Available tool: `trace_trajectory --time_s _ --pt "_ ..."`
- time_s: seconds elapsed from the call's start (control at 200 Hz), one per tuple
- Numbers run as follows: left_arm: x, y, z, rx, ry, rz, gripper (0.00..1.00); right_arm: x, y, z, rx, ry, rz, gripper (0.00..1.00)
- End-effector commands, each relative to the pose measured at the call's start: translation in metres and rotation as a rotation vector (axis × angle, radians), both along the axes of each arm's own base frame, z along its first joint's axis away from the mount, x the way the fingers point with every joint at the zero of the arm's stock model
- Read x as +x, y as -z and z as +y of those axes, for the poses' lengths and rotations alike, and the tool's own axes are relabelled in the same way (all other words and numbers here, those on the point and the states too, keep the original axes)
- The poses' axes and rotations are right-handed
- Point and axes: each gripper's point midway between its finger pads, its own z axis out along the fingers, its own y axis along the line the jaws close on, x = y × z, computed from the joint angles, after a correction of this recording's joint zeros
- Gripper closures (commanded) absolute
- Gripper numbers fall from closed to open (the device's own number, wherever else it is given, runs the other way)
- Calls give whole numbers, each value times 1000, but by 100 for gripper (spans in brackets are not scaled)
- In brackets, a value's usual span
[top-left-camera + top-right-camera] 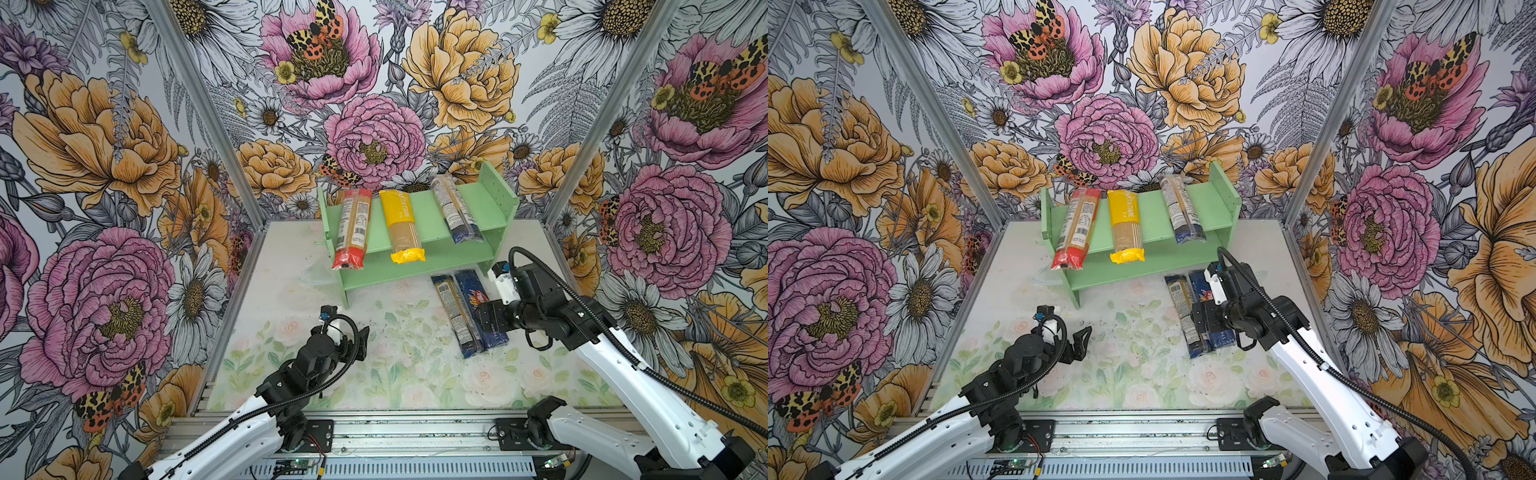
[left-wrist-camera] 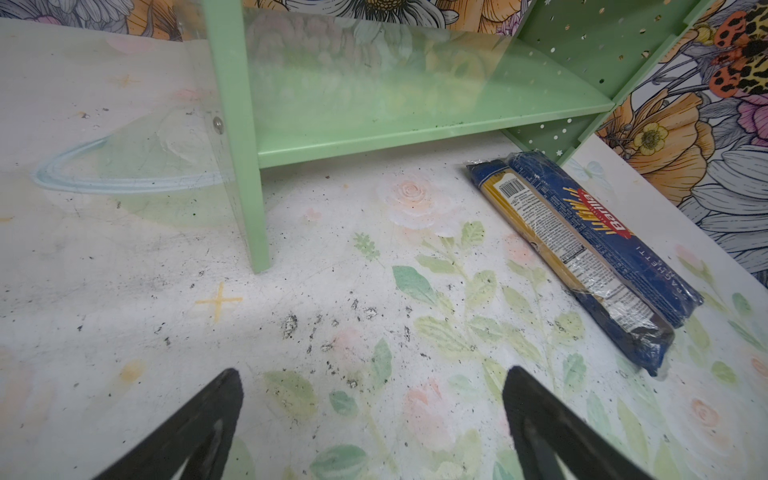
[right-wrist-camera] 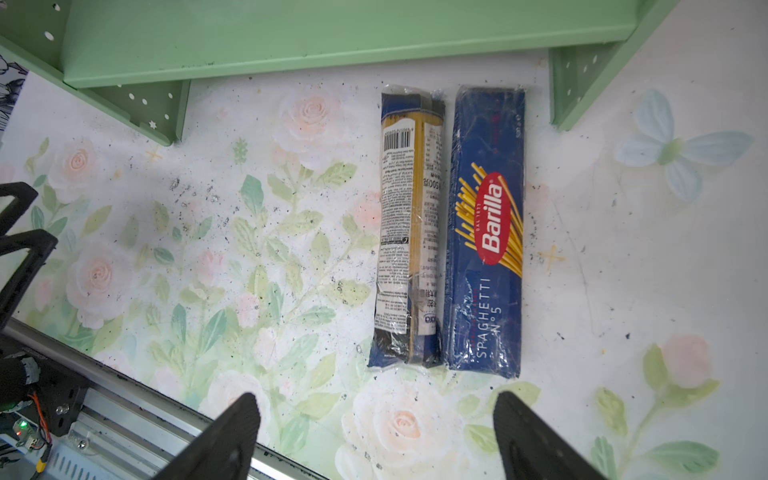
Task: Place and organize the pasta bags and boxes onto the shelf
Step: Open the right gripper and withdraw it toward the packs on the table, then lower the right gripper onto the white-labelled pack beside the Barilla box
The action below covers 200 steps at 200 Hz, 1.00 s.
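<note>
3 packs (image 1: 352, 228) sit on the shelf (image 1: 436, 257). Barilla box (image 3: 484, 232) & blue bag (image 3: 409, 232) lie on the table (image 2: 124, 311), right side, touching. Right claw (image 3: 376, 398) hangs open over them, left claw (image 2: 372, 374) open too. Next — go down, pinch one.

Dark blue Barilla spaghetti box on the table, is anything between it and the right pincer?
Nothing visible. The open right pincer hangs over the dark blue Barilla box; only the blue-ended clear spaghetti bag lies close alongside it.
</note>
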Motion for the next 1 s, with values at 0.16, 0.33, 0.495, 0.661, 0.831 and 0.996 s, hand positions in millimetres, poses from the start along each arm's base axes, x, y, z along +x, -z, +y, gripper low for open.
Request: trace_trajectory --time_s 0.16,0.33,0.495,0.661,0.831,0.996 --pt "1 -4 -3 -19 14 -6 1 2 40 11 71 41 -5 9" --pt "1 -4 -3 -21 12 -3 1 2 73 10 78 93 24 9" --pt "1 -3 -3 -21 7 -1 1 6 88 22 153 138 26 9" --pt "2 -3 -3 -19 5 1 1 10 104 19 134 179 9 9" --pt "2 -1 -4 -15 6 10 1 13 125 18 103 200 6 10" --pt "2 -1 -4 -15 5 11 1 12 144 12 61 226 15 10"
